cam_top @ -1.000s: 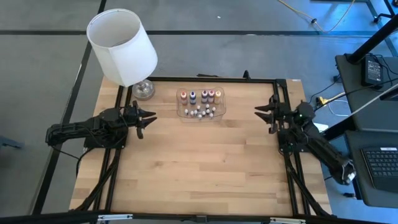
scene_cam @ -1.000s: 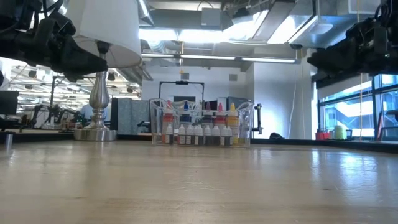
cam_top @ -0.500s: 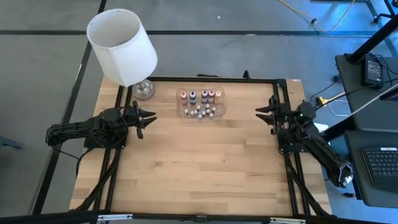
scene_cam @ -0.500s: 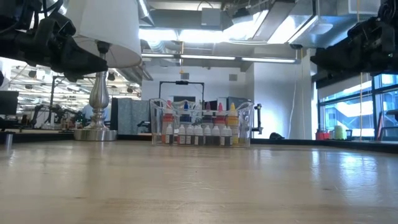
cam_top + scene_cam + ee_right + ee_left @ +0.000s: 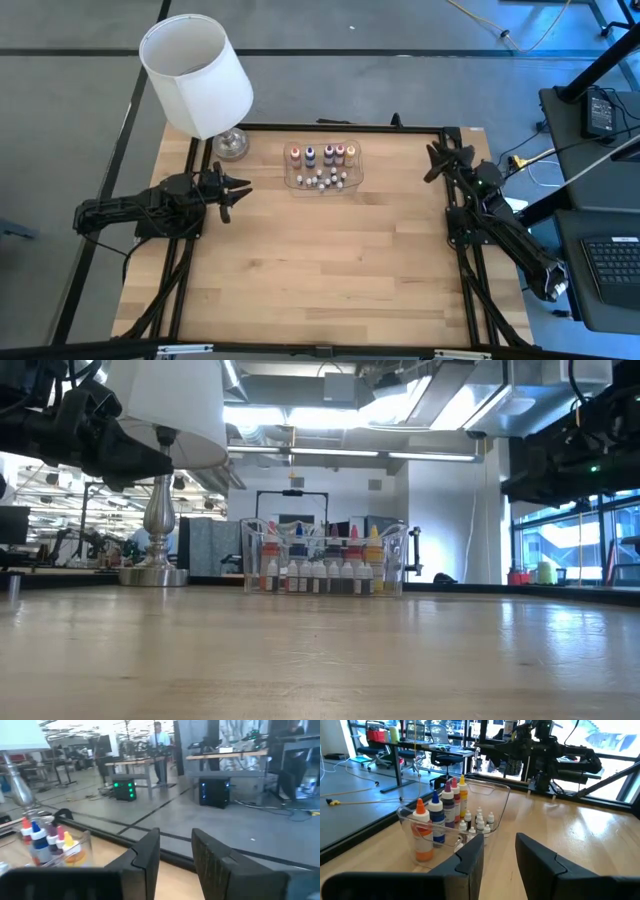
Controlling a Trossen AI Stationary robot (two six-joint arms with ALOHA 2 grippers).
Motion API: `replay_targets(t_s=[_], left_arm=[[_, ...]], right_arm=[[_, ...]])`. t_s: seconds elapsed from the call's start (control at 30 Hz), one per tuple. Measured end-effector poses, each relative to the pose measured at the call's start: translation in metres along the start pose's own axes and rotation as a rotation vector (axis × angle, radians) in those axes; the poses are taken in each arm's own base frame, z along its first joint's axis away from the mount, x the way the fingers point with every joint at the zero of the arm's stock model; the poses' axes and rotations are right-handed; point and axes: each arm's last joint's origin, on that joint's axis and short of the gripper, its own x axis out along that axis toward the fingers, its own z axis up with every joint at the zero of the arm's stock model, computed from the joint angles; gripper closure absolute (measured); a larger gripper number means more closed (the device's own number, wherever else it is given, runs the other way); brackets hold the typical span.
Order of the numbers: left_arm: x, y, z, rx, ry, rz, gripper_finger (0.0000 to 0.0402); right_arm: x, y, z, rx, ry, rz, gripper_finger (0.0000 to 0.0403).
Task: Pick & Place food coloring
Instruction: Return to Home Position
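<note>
So the only thing that moved in the last second was the right hand (image 5: 436, 162). It had been aimed across at the tray (image 5: 358, 172), and by this frame it had swung round toward the far edge of the bench (image 5: 320, 270), well to the right of the tray and a bit farther from it than before. The left hand (image 5: 236, 192) hadn't budged, parked well to the left of the tray. The bottles (image 5: 322, 165) all sat inside the tray, taller coloured ones in a row along its far side, tiny whitish ones bunched at its near side, and I couldn't spot any loose ones around the tray. To me that read as the sorting being finished and the arm just pulling back to park. As for the right hand, its own camera showed the two fingers parted by a moderate gap with nothing between them and touching nothing. Same story for the left hand: fingers apart, empty.
</note>
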Motion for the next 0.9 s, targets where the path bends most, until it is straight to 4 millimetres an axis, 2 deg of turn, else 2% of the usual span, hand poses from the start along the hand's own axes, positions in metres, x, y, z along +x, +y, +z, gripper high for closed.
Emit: replay_targets(t_s=[0.9], left_arm=[[0.0, 0.0, 0.0, 0.0, 0.0, 0.0, 0.0293]], right_arm=[[0.0, -0.0005, 0.0008, -0.002, -0.011, -0.021, 0.0288]])
